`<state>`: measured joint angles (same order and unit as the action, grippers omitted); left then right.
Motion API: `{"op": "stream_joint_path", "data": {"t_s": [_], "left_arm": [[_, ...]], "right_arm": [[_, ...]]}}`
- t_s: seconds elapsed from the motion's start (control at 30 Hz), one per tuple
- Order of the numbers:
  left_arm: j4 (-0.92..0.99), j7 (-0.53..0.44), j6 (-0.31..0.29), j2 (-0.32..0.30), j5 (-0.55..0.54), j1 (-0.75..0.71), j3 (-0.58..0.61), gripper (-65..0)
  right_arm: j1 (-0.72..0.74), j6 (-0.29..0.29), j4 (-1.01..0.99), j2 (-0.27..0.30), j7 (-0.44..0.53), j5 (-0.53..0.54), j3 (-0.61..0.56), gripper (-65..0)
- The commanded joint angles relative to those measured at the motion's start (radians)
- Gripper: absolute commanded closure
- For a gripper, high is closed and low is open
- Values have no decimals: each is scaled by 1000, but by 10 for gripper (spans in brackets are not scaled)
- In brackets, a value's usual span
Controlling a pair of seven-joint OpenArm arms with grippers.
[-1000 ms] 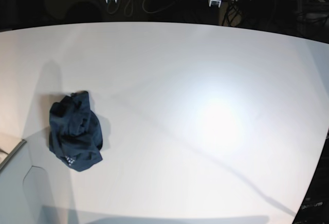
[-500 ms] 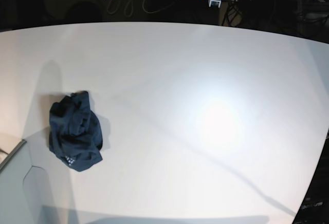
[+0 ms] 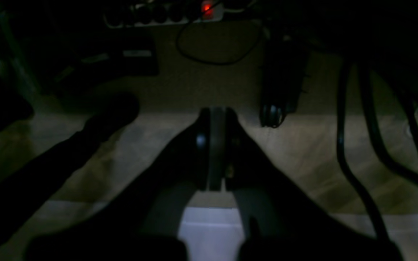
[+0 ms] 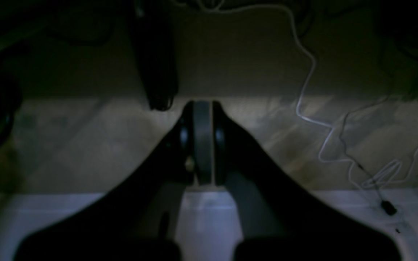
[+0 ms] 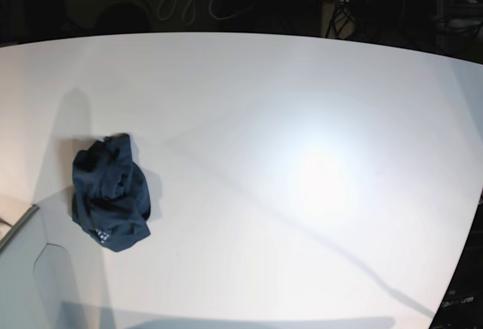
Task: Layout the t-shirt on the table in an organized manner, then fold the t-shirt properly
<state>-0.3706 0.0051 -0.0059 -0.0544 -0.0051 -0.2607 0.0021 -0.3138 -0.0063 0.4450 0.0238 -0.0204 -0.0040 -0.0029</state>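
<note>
Fabric sits bunched in a dark heap: the t-shirt point(image 5: 110, 194) lies crumpled near the left edge of the table point(image 5: 302, 118) in the base view, a pale printed mark showing on its lower fold. Nothing is spread out yet, so the layout step has not begun. Both arms hang beyond the far curved edge, well apart from the cloth. The left gripper point(image 3: 216, 119) has its jaws pressed together on nothing, and the right gripper point(image 4: 201, 112) is likewise closed and empty, each wrist view showing only a dim floor and cables, plus a power strip point(image 3: 165, 14) with a red light in the left one.

Doing this step well probably means bringing the right arm, which sits on the shirt's side, down first, with the jaws parted before contact. A good first pinch is likely on an outer fold at the top of the heap, lifting so the cloth hangs open. The 2nd arm can then take another edge, and both should draw the shirt toward the middle of the table, where there is room to flatten sleeves and hem.
</note>
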Motion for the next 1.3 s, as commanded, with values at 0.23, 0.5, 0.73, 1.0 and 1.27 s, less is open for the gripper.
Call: {"op": "stream_joint_path", "data": {"t_s": [0.23, 0.5, 0.73, 1.0, 1.27], "left_arm": [[-450, 2, 4, -65, -2, -291, -1, 0], [-957, 3, 4, -98, -3, -541, -55, 0], [-1272, 3, 2, -88, -3, -596, -130, 0], [-1484, 3, 2, -84, -3, -558, -156, 0], [-1553, 3, 2, -83, -3, -532, -153, -189]], "right_arm": [[-284, 10, 444, 6, -2, -1, 4, 0], [-512, 10, 872, 35, -2, -1, 28, 0], [-592, 10, 1217, 35, 0, -1, 91, 0], [-483, 10, 1411, 37, -2, -1, 90, 0], [-187, 12, 1415, 48, -247, -1, 21, -155]]}}
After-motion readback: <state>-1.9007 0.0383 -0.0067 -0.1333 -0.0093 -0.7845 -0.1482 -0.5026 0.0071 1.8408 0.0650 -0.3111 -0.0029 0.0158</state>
